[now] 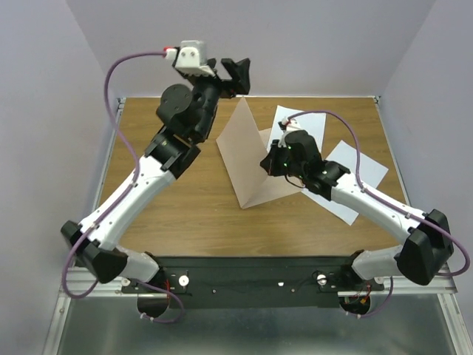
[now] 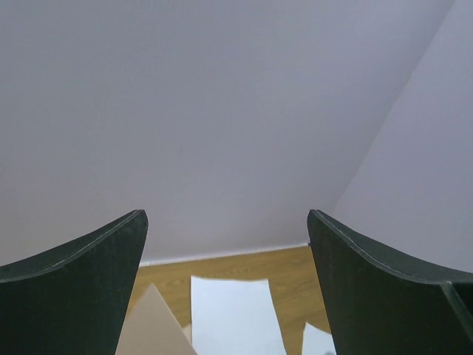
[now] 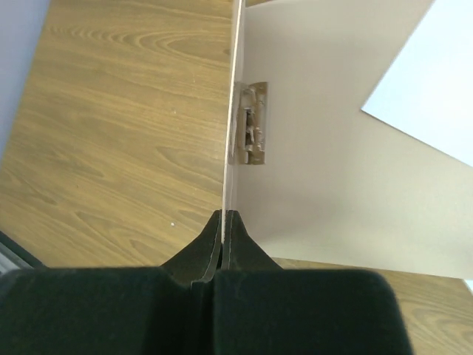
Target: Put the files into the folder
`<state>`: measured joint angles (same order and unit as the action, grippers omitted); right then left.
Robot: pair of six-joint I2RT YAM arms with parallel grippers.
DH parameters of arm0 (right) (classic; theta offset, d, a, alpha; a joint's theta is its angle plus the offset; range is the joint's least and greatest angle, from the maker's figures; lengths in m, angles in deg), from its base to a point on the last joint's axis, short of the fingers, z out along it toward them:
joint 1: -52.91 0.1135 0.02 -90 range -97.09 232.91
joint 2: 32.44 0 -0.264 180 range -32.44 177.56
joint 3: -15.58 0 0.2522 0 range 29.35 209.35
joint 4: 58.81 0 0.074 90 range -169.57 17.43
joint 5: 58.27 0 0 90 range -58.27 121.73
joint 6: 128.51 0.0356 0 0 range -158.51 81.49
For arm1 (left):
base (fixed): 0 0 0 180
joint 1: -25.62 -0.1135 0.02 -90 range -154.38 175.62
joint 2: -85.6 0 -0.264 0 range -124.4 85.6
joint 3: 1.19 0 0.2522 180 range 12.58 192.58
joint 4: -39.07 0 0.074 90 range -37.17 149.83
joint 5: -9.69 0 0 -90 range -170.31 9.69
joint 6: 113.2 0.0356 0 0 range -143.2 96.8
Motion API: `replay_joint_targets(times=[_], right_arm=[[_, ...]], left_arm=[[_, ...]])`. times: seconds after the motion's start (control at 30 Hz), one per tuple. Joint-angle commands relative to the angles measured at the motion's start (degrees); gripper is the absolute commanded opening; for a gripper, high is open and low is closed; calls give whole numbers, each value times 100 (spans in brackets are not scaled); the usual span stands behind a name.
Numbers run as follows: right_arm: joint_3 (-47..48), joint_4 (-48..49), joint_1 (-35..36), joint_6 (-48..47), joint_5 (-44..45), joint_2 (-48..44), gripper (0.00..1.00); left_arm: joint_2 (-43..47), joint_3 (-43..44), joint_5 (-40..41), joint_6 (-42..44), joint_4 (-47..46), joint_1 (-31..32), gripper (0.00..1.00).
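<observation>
The pinkish-tan folder [image 1: 247,159] stands open in the middle of the table, one leaf lifted upright. My right gripper [image 1: 272,164] is shut on the edge of that raised leaf [image 3: 230,111], jaws pinched on it [image 3: 224,216]. The other leaf [image 3: 332,170] lies flat and carries a metal clip [image 3: 251,133]. One white sheet [image 1: 295,118] lies behind the folder, a second [image 1: 362,174] lies to its right, partly under my right arm. My left gripper [image 1: 240,74] is open and empty, raised high above the far table edge; in its view [image 2: 225,214] it looks over the folder tip [image 2: 151,325] and a sheet [image 2: 233,314].
The wooden table [image 1: 170,214] is enclosed by pale walls [image 1: 295,44] at the back and sides. A metal rail [image 1: 251,281] with both arm bases runs along the near edge. Purple cables [image 1: 111,81] loop beside the arms.
</observation>
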<state>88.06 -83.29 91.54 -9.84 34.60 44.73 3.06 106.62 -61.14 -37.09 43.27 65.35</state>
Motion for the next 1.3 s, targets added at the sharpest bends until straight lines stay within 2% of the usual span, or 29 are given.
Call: replay_joint_targets(times=[0.0, 0.13, 0.23, 0.33, 0.47, 0.6, 0.63, 0.7, 0.73, 0.8, 0.83, 0.93, 1.27], right_arm=[[684, -1010, 538, -906, 958, 246, 1], [1211, -1529, 1233, -986, 1934, 720, 3], [1510, -1793, 1717, -951, 2559, 1124, 4], [1800, -1934, 2112, -898, 2762, 1520, 9], [2248, -1960, 2508, -1003, 2490, 1924, 18], [2670, -1943, 2965, -1240, 2578, 2372, 40], [2802, -1934, 3079, -1241, 2569, 2547, 50], [2908, -1916, 3185, -1188, 2543, 2698, 57], [3004, -1907, 3281, -1162, 2534, 2838, 64], [3084, -1829, 3396, -1179, 2421, 2927, 73], [3128, -1794, 3527, -1214, 2359, 2962, 89], [3216, -1609, 3756, -1389, 2008, 2980, 100], [3102, -871, 3941, -1820, -224, 2734, 100]], left_arm=[[1098, -1000, 1034, -790, 295, -9, 98], [2142, -1905, 1965, -1527, 1716, -44, 98], [2977, -2705, 2528, -2213, 2333, -52, 98], [3724, -3136, 2740, -2732, 2861, -70, 98], [4342, -3313, 2951, -3295, 3513, -70, 98], [4782, -3576, 2443, -3287, 3409, -70, 98], [4896, -3603, 2433, -3313, 3426, -70, 98], [4976, -3612, 2572, -3401, 3566, -70, 98], [5028, -3612, 2660, -3471, 3749, -70, 98], [5081, -3612, 2888, -3787, 3987, -61, 98], [5142, -3629, 2924, -3831, 4093, -61, 98], [5257, -3656, 2986, -3902, 4243, -61, 98], [5713, -3674, 3373, -4508, 5086, -70, 98]])
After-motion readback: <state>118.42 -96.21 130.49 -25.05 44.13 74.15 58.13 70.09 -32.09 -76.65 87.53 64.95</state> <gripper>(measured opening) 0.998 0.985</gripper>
